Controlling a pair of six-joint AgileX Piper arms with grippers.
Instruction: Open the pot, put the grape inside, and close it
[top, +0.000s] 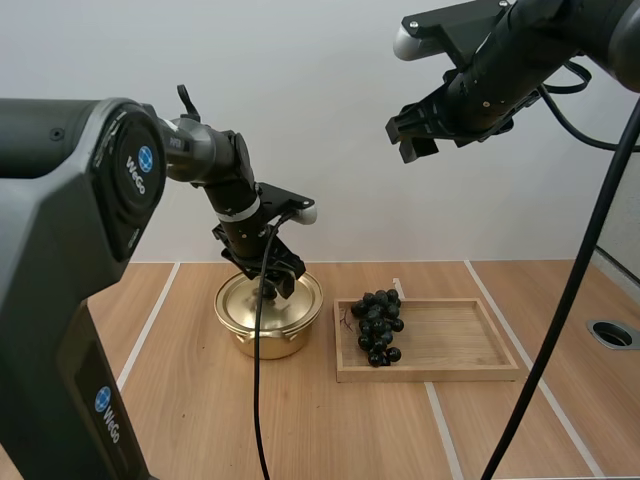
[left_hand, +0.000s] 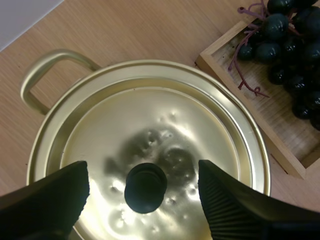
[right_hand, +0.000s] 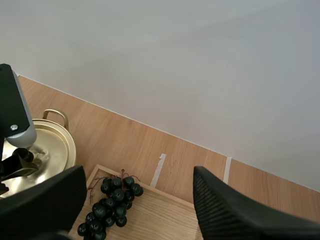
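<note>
We judge we're on step 1, opening the pot, w/ the reach made but the grab not yet made. Our left end effector hangs just over the pot, which sits on the table w/ its lid on. The fingers are spread wide and released, holding nothing. In the left wrist view they stand either side of the black knob, w/ a clear gap on each side and the knob approx. centred btwn them. We can't tell whether the tips are down at knob height.

Nxt move, in our view: lower if needed, close on the knob, lift straight up, then set the lid on bare table away from the tray. The knob looks small & round, so an off-ctr close could let it slip.

Just right of the pot, the wooden tray holds the grapes at its left end, i.e. the end nearest the pot, so the carry is short.

Far right & high above the table, our right end effector hovers w/ its fingers apart, released and empty. Its wrist view looks mostly at the wall, w/ the grapes at the bottom edge. We judge it's well placed for the grape pick once the lid is off.
</note>
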